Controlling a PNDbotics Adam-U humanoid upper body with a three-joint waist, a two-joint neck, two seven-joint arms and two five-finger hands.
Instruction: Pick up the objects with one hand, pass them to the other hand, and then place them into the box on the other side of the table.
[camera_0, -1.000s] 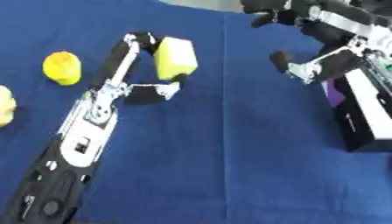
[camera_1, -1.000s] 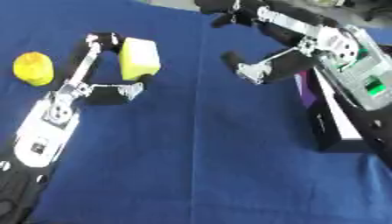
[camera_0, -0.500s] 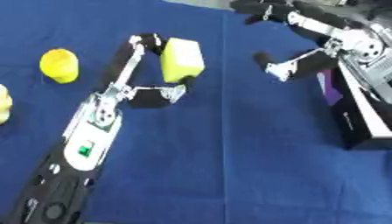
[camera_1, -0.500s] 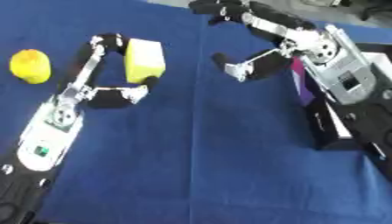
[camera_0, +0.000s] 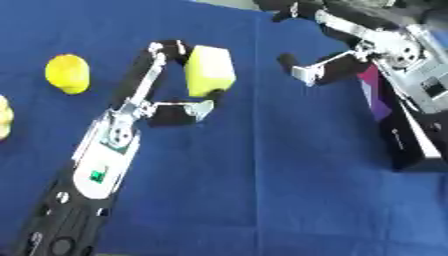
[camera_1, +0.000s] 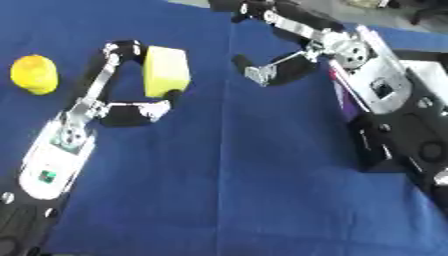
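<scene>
Left hand (camera_0: 171, 82) is seen over the blue desk (camera_0: 262, 190), and a yellow block (camera_0: 208, 70) is pinched between its fingers at the top and its thumb below. The block is held up in the air, near the middle of the desk toward the far edge. Right hand (camera_0: 328, 47) is reached in from the far right corner. Its fingers are spread wide and its thumb is pointed at the block, with nothing held. A strip of bare blue cloth is seen between the block and the right thumb, so the two are near but not touching.

Compared with a second ago, the block is held closer to the right hand, and the right hand is brought further in from the right side. The gap between them is smaller than before.

A yellow round fruit (camera_0: 67, 73) is left lying near the left edge of the desk, well apart from the left hand. Another yellow thing (camera_0: 4, 117) is cut off by the left edge. A dark box (camera_0: 407, 135) is seen at the right edge of the desk, under the right arm. What is inside it cannot be told. Lots of open blue room is seen across the near half of the desk.
</scene>
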